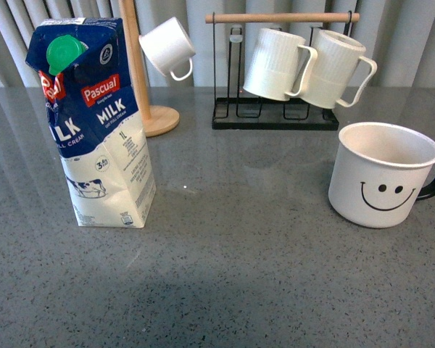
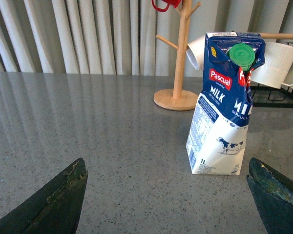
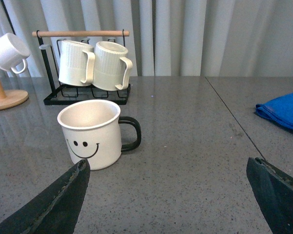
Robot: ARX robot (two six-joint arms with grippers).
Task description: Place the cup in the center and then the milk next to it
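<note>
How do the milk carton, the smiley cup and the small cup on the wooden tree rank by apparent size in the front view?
1. milk carton
2. smiley cup
3. small cup; it hangs farther back, so its true size is less sure.

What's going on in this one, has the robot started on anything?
Nothing is being handled yet. The left gripper is open and faces the milk carton, which stands upright on the left of the grey table. The right gripper is open and faces the smiley cup, upright on the right. Neither thing stands in the middle, so neither placement is done.
</note>
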